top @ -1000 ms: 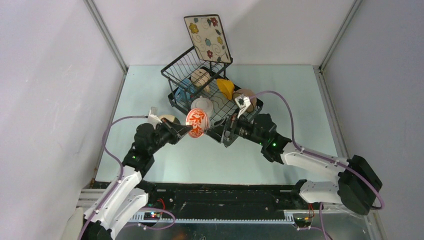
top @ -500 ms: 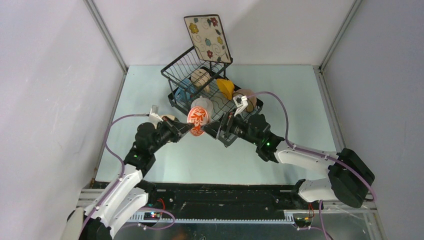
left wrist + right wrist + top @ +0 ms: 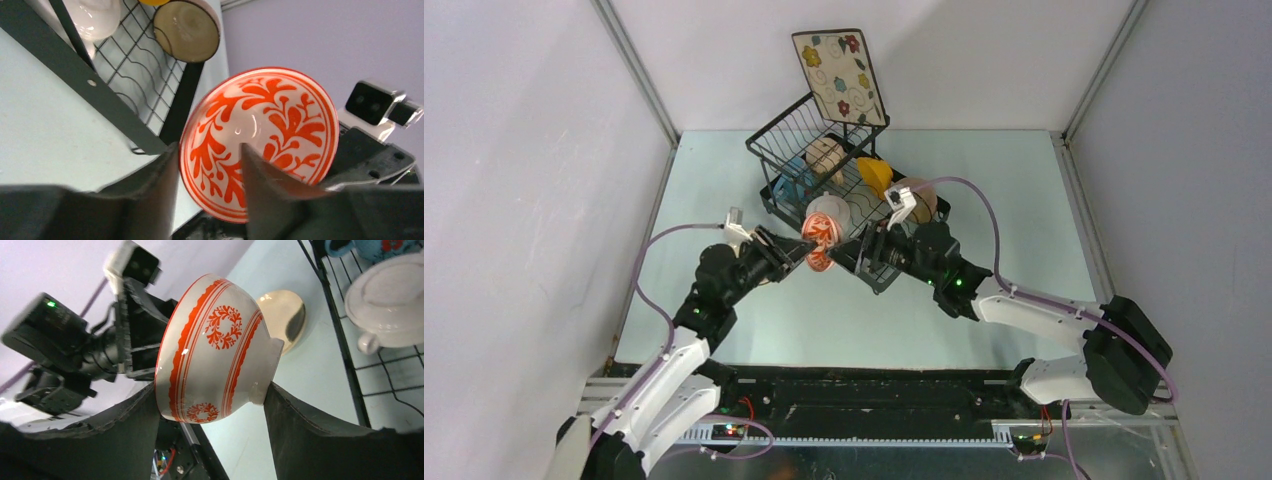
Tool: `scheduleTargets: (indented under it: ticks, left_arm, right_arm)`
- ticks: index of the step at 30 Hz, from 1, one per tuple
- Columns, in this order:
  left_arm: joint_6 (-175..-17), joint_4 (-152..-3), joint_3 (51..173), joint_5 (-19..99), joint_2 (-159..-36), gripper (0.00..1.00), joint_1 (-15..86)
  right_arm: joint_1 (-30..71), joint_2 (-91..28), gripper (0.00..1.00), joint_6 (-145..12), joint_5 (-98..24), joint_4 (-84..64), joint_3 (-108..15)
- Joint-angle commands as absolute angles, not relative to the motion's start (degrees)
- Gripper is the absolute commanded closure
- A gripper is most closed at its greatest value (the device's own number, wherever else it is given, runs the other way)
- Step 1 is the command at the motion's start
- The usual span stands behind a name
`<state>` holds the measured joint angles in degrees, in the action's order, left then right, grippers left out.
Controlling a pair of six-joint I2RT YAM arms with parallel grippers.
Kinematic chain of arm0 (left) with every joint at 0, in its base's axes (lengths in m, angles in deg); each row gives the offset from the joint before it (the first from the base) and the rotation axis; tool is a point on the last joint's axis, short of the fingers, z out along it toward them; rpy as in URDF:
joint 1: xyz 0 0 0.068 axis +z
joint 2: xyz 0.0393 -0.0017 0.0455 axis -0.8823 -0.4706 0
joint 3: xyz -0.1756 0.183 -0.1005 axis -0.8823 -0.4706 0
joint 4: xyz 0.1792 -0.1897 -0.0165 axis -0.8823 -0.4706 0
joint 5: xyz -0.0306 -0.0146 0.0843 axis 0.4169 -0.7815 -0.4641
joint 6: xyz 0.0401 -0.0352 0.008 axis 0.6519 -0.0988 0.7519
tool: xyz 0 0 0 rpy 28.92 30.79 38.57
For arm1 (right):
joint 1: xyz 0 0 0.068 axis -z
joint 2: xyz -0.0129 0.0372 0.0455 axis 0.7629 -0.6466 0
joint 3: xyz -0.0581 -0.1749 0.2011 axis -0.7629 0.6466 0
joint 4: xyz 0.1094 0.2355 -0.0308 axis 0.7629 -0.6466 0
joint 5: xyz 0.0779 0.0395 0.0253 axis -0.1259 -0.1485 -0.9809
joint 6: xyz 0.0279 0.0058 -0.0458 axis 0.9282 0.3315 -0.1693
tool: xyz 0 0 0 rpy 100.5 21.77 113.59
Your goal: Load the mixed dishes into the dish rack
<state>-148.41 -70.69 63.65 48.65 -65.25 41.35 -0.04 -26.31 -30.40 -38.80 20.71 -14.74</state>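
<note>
The red-patterned bowl [image 3: 820,243] hangs on its side in the air, just in front of the dish rack [image 3: 796,125]. My right gripper [image 3: 212,395] is shut on the bowl [image 3: 215,350], one finger on the rim and the other on the foot. My left gripper [image 3: 207,150] is open and straddles the rim of the bowl [image 3: 260,135], one finger outside and one inside, with slack between them. In the top view the left gripper [image 3: 799,255] and the right gripper [image 3: 844,255] meet at the bowl from opposite sides.
In the rack are a square floral plate [image 3: 839,75] standing upright, a blue mug [image 3: 794,178], a beige mug [image 3: 826,157], an orange-yellow bowl [image 3: 876,175], a tan bowl [image 3: 916,195] and a white two-handled bowl [image 3: 829,210]. A cream round plate [image 3: 282,317] lies on the table left of the rack.
The right gripper moved in from the right and shut on the bowl. The left gripper, shut on the rim before, has opened. The bowl shifted slightly towards the rack.
</note>
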Motion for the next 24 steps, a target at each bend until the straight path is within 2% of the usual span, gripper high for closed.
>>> scheduleTargets:
  ticks: [1,3,6,10,13,17,24]
  left_arm:
    - [-144.8,-71.5,67.2,48.6,-64.1,0.38,40.6]
    - [-143.3,-73.6,67.3,47.6,-63.5,0.24,40.6]
    - [-141.1,-76.6,67.8,46.3,-62.9,0.11,40.6]
    - [-137.8,-80.4,68.6,43.8,-61.7,0.09,40.6]
    - [-133.4,-84.3,68.7,38.9,-60.4,0.08,40.6]
    - [-129.5,-86.6,66.9,32.4,-58.9,0.07,40.6]
    - [-129.1,-85.1,62.7,29.1,-56.3,0.06,40.6]
  right_arm:
    - [2.6,-23.6,0.93,-39.8,-39.3,16.0,-18.2]
    - [5.6,-23.1,0.95,-42.4,-42.5,14.5,-18.3]
    - [11.8,-23.0,0.95,-46.7,-49.4,11.3,-18.9]
    - [17.3,-23.8,0.96,-59.3,-55.3,3.2,-21.9]
    - [19.1,-25.5,0.96,-71.5,-56.3,-5.2,-26.9]
    - [21.2,-30.3,1.0,-85.8,-55.9,-17.8,-32.6]
    - [21.8,-35.1,1.0,-101.2,-53.1,-24.7,-38.6]
